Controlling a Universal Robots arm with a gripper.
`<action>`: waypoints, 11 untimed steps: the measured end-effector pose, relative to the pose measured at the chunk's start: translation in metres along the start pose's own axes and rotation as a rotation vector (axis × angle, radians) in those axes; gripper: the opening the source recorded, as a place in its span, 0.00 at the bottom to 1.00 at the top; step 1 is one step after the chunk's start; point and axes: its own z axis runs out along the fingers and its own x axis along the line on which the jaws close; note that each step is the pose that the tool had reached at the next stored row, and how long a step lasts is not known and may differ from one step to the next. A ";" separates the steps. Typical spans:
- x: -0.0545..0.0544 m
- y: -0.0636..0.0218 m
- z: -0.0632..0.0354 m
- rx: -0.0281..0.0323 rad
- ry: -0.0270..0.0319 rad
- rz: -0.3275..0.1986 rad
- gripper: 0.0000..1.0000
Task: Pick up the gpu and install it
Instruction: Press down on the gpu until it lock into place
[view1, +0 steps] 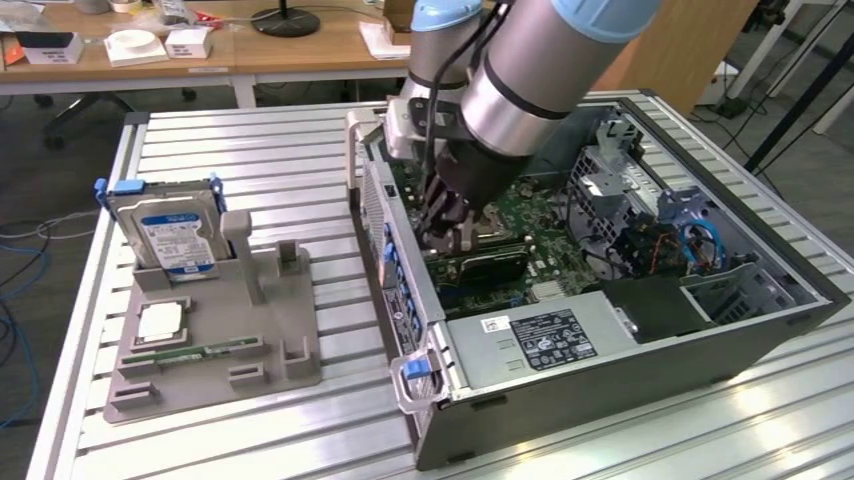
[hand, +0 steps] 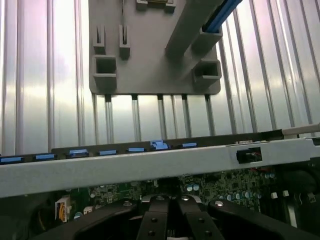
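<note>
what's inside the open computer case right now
Inside the computer case: a green motherboard, a silver-grey power supply, blue cables, and a dark card seated under the gripper. The arm hides the board's upper part.

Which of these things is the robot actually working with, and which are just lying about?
In the job:
- the hand, shut, down inside the computer case
- the graphics card, dark, on the green main board, under the hand

Lying about:
- hard drive, standing in the grey holder
- memory stick, flat on that holder
- power supply
</note>
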 end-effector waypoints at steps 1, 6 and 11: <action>0.000 -0.0001 0.0003 -0.0014 -0.0001 0.001 0.11; 0.002 -0.0006 0.0035 -0.0056 -0.0019 0.013 0.11; 0.003 -0.0053 0.0085 -0.0044 -0.0024 0.013 0.11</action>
